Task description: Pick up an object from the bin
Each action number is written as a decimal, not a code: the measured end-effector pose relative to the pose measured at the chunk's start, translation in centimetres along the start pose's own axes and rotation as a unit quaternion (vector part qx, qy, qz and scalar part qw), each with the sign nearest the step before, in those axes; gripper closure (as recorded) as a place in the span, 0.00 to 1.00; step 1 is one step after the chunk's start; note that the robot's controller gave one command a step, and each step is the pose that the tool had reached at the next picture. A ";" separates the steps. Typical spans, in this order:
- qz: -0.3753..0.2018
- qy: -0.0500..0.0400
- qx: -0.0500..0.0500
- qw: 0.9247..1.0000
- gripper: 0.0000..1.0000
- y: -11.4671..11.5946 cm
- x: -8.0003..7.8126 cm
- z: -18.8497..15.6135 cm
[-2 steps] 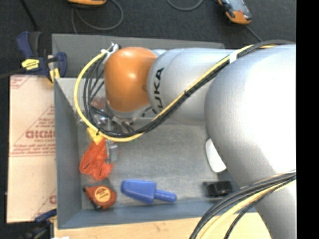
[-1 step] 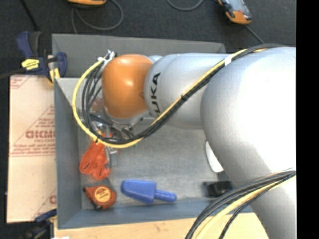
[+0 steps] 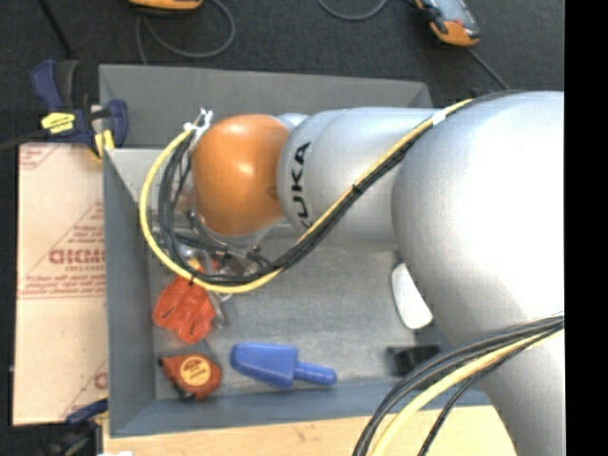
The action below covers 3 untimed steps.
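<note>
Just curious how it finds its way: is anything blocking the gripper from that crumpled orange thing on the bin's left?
Nothing visible. The gripper hangs right by the crumpled orange thing; the tape measure and blue piece lie apart, nearer the bin's front wall.

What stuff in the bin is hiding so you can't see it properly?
Camera view:
Gripper: mostly hidden under the arm's orange cover and cables.
White thing at the bin's right: the arm covers part of it; kind unclear.
Small black thing near the front: crossed by cables, too small to name.
Bin floor at the back: hidden by the arm.
</note>
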<state>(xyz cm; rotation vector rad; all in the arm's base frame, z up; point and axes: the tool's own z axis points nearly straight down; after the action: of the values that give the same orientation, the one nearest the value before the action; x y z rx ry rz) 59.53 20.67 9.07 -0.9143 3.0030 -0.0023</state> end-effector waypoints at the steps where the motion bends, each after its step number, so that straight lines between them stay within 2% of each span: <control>1: -0.010 0.000 -0.001 1.000 0.00 0.3 -0.6 1.7; 2: -0.127 -0.001 -0.002 0.992 1.00 0.9 0.9 1.8; 3: -0.126 -0.001 -0.002 0.992 1.00 0.9 0.9 1.7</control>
<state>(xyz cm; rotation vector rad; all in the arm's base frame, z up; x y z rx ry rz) 58.32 20.93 7.32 -1.2851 2.8630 0.0035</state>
